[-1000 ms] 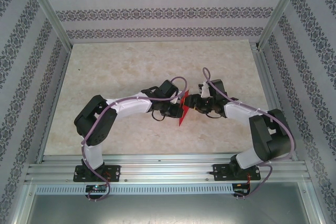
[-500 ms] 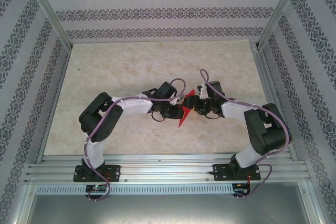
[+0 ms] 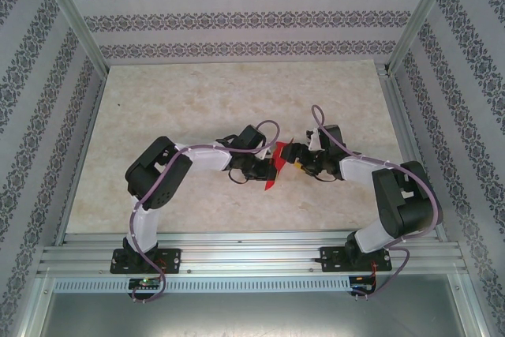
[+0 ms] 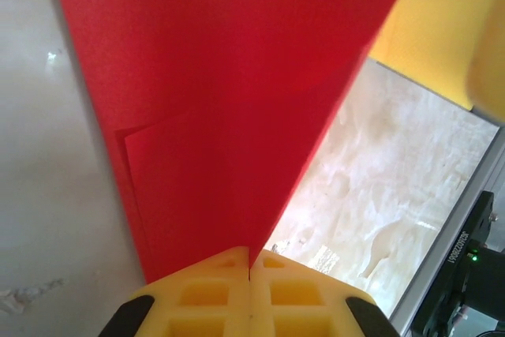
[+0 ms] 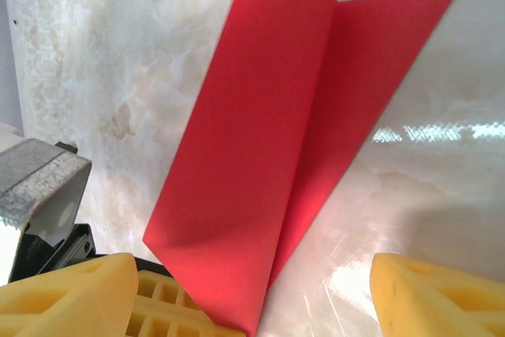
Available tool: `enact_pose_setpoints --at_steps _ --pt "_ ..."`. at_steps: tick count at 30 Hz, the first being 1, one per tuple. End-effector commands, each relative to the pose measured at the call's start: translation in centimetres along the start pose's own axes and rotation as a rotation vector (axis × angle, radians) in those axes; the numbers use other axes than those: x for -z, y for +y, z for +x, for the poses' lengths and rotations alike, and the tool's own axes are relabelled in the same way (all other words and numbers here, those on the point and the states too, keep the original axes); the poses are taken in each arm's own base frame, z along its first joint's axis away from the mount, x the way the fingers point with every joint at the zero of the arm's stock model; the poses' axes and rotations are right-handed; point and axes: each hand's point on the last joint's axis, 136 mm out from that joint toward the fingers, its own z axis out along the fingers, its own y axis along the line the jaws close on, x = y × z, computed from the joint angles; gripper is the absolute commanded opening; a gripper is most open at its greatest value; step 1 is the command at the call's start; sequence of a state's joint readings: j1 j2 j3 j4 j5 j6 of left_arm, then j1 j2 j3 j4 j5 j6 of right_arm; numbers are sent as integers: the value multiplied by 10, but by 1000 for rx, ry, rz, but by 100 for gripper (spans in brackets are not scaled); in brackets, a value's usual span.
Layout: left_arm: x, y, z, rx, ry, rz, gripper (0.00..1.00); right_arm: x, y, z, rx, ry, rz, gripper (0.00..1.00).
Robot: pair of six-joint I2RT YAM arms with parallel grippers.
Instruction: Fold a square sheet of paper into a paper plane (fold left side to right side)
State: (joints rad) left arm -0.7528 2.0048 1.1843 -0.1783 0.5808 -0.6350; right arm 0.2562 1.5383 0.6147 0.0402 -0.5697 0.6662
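The square sheet of paper (image 3: 273, 166) is bright red and folded into a narrow doubled strip, standing on edge above the table's middle. My left gripper (image 3: 264, 165) is shut on its lower end; in the left wrist view the paper (image 4: 221, 100) rises out of the closed yellow pads of the left gripper (image 4: 251, 262). My right gripper (image 3: 293, 157) stands open just right of the sheet. In the right wrist view the paper (image 5: 260, 155) lies between the spread fingers of the right gripper (image 5: 252, 297) and neither finger touches it. The paper plane is not formed.
The marble tabletop (image 3: 197, 100) is bounded by patterned walls and aluminium frame posts (image 3: 75, 13). A slotted aluminium rail (image 3: 252, 254) carries both arm bases at the near edge. Purple cables loop over both forearms.
The right gripper has opened wider beside the paper. The left arm's elbow has swung right, and the red sheet has shifted slightly and stands shorter in the top view.
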Motion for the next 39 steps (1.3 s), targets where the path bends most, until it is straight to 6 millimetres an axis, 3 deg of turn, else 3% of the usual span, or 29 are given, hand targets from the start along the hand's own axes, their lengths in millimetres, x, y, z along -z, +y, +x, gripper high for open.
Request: enact_pose_setpoints --at_steps 1,6,18,26,35,39 --pt "2 -3 -12 -2 -24 40 4 -2 5 -9 -5 -21 -19 79" --pt "2 -9 -14 -11 -16 58 4 -5 6 -18 -11 -25 -3 73" --pt "3 -13 -20 -5 -31 73 10 -25 -5 -12 -59 21 -13 48" --pt "15 -20 -28 -13 -59 84 27 -36 -10 -8 -80 45 3 47" --pt "23 -13 -29 -22 -65 46 30 -38 -4 -10 -79 43 -26 47" --pt "30 -18 -31 -34 -79 55 37 -37 -5 -7 -76 53 -18 47"
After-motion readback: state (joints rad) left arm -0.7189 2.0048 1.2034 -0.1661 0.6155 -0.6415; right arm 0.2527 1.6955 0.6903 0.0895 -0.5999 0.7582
